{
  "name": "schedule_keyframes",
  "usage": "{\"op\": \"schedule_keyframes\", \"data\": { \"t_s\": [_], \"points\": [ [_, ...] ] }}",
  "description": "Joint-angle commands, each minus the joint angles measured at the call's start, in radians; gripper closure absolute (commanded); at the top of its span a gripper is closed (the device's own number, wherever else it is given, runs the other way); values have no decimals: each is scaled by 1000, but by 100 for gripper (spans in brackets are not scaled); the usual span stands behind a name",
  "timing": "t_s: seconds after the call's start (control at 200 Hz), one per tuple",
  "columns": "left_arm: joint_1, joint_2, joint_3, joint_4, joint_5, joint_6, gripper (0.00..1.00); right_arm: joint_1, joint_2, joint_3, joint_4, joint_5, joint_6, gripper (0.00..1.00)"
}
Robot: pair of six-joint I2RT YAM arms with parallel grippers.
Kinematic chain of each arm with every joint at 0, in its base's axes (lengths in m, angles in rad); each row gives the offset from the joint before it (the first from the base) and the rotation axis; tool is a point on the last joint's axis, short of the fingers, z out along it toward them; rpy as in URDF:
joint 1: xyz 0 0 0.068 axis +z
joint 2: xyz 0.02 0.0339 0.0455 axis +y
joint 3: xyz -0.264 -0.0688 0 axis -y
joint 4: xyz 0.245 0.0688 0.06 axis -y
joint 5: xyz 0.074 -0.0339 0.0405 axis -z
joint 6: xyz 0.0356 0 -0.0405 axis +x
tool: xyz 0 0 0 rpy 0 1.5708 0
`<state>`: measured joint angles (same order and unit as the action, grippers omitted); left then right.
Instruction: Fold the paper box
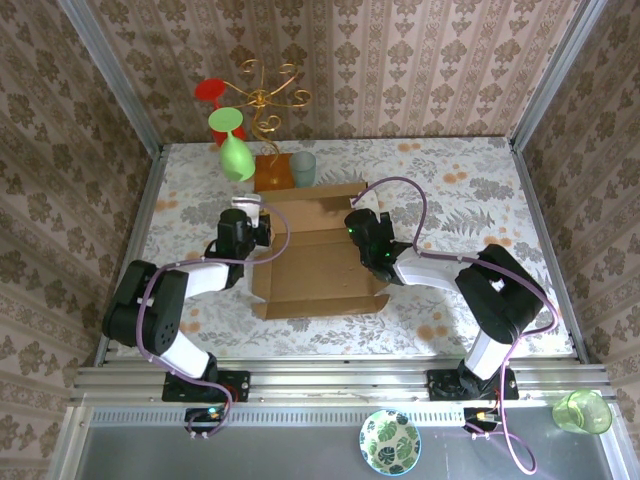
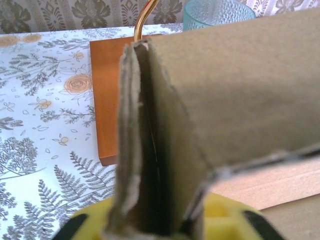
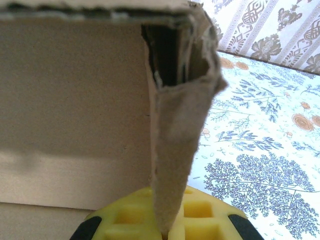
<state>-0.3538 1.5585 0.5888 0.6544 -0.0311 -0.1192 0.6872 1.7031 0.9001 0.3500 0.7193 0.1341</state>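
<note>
At the centre of the floral table [image 1: 480, 200], your left gripper [image 1: 256, 228] is clenched on the left side wall of the paper box [image 1: 315, 270], its yellow pads [image 2: 220, 212] pinching the doubled cardboard edge. Your right gripper [image 1: 357, 226] grips the right side wall the same way. Between them the box lies open-topped, its brown floor showing. Just behind its back wall stand an orange wooden slab [image 1: 272, 172] and a pale blue tumbler [image 1: 303, 167].

Bright, even light from above; soft short shadows beside the paper box [image 1: 315, 265] in top view. Wrist views: cardboard nr lens blurry, tablecloth [image 3: 260, 165] behind sharper, box inner wall shaded.
</note>
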Motion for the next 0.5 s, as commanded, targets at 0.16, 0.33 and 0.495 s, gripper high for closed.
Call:
{"op": "schedule_keyframes", "data": {
  "t_s": [0.16,0.33,0.495],
  "points": [
    [-14,6,59,-106,-127,10,100,-3,-2,-7,6,3,25,100],
    [-89,18,119,-259,-313,-17,100,-4,15,24,-63,48,69,100],
    [-172,42,167,-371,-472,-78,100,-2,34,54,-118,70,106,100]
  ]
}}
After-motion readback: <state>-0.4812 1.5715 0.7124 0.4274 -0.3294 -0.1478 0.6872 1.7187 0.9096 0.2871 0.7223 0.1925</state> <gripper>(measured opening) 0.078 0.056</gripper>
